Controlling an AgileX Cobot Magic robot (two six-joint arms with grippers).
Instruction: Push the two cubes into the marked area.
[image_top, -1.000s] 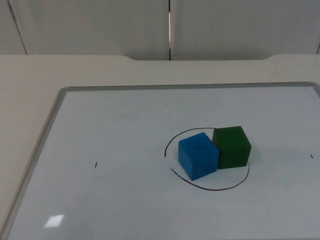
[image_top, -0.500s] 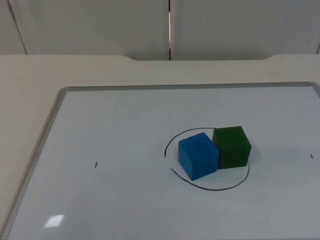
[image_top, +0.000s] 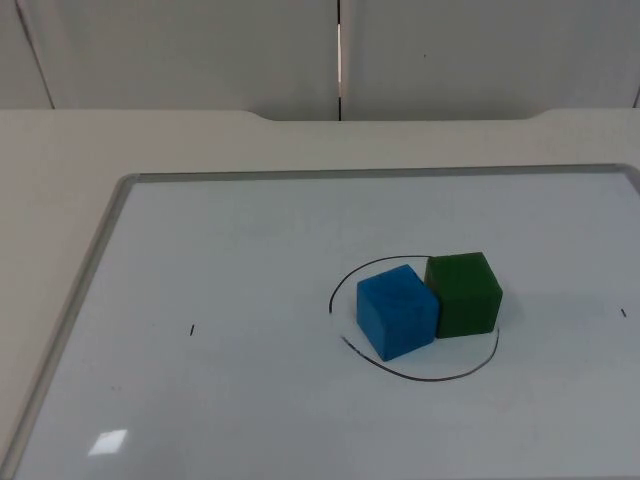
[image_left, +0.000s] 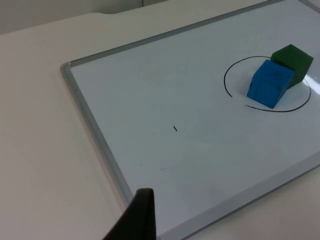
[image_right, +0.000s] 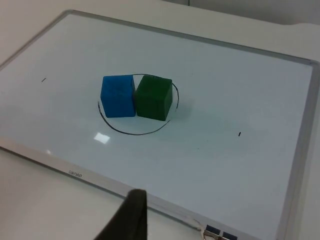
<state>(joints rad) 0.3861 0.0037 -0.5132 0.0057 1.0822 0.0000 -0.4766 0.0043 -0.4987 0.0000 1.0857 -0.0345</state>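
Top view: blue cube (image_top: 397, 311) and green cube (image_top: 463, 294) sat touching, unmoved, inside the drawn ring (image_top: 420, 377); task apparently done, both grippers' finger spread impossible to tell.

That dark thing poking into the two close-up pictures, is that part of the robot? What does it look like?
Yes. It is a fingertip of the left gripper and one of the right gripper. Each is plain black, matte, and flat-sided, tapering upward to a blunt, narrow tip, with no markings to be seen. Both are over the whiteboard's edge, away from the blue cube and green cube.
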